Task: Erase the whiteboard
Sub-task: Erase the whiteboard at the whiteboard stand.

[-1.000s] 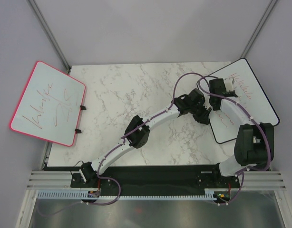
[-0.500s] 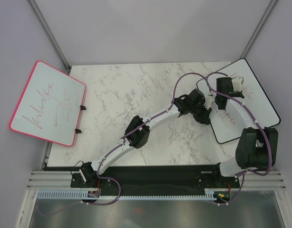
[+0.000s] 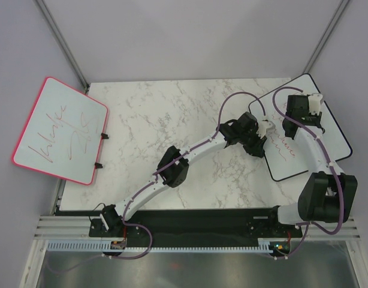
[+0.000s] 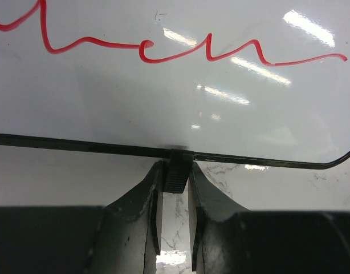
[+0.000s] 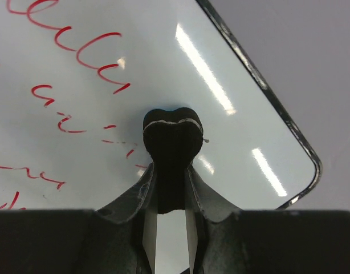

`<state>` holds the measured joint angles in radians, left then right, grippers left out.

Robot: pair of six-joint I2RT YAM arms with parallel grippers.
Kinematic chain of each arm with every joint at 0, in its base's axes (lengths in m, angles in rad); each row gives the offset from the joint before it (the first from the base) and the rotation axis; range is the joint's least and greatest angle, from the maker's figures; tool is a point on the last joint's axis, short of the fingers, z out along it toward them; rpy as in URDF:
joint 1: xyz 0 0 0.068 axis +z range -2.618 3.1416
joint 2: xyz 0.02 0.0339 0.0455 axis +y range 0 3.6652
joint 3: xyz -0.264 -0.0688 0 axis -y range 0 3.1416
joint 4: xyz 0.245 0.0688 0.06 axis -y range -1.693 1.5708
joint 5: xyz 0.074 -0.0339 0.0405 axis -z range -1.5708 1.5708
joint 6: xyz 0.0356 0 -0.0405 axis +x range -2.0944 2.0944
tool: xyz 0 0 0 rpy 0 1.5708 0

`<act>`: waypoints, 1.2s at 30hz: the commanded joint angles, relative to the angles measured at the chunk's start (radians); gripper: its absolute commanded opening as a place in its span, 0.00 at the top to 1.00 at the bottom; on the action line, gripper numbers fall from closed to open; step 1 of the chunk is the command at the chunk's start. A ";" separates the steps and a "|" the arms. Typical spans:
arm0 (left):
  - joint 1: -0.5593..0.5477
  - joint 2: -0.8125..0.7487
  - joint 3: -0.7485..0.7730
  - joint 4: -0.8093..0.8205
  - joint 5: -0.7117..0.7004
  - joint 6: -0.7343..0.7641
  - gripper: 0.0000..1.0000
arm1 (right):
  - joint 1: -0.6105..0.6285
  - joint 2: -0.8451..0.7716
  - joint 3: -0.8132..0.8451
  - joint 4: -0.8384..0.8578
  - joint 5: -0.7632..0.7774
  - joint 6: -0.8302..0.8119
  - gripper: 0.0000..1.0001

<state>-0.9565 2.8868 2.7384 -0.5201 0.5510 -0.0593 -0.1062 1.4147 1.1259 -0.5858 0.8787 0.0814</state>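
The whiteboard [image 3: 329, 137], white with a thin black frame, leans against the right wall at the table's right side. Orange-red handwriting [image 3: 283, 144] shows on its near left part. My left gripper [image 3: 262, 144] is shut on a small black ribbed tab [image 4: 178, 174] on the board's frame. In the left wrist view the gripper [image 4: 176, 172] faces the whiteboard [image 4: 163, 97], where a red line of writing [image 4: 163, 48] runs. My right gripper [image 3: 305, 108] is over the board's far part. Its jaws [image 5: 171, 174] are shut on a black eraser [image 5: 172, 140] pressed to the whiteboard [image 5: 237, 131]; red marks [image 5: 78, 51] lie left of it.
A second whiteboard [image 3: 61, 129], pink-framed with red scribbles, leans against the left wall at the left edge of the marble table [image 3: 172, 108]. Two black tabs [image 3: 102, 150] stick out from its right side. Grey walls and metal posts [image 3: 61, 39] enclose the back.
My right gripper has slid the eraser rightward across the far part of the board, towards its far right corner. The left arm and its grip have not moved.
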 commanded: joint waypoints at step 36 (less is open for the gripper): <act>0.030 0.040 0.044 -0.032 -0.017 -0.051 0.98 | 0.013 0.288 0.249 -0.026 -0.080 -0.249 1.00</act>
<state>-0.9546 2.8872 2.7426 -0.5236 0.5518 -0.0593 -0.0887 1.7283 1.4136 -0.4950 0.7853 -0.2329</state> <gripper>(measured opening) 0.260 0.272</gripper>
